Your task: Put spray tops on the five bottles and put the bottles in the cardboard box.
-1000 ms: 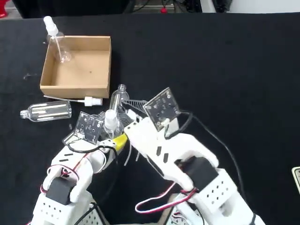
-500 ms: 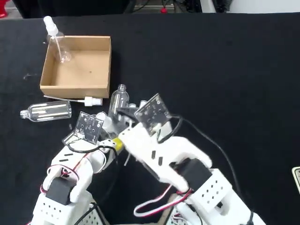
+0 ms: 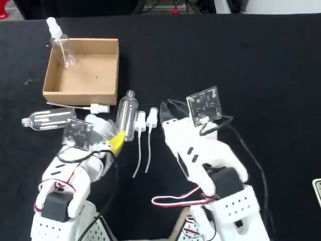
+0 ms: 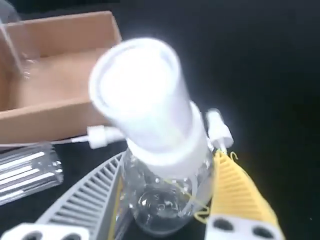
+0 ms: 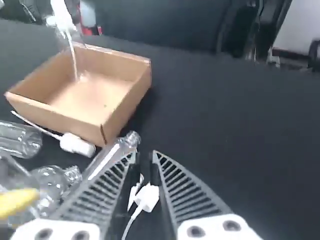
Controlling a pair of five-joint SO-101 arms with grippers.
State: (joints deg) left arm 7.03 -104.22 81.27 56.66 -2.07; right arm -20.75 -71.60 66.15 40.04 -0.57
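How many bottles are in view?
4 bottles. One sits in the cardboard box, one lies beside the box, one lies by two loose spray tops, one is in the left tool. A fifth may be hidden.

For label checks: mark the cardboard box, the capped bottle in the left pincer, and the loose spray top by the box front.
cardboard box (image 3: 80,97): high view, front wall.
capped bottle (image 4: 155,145): left wrist view, white collar.
loose spray top (image 3: 99,108): high view, white head.
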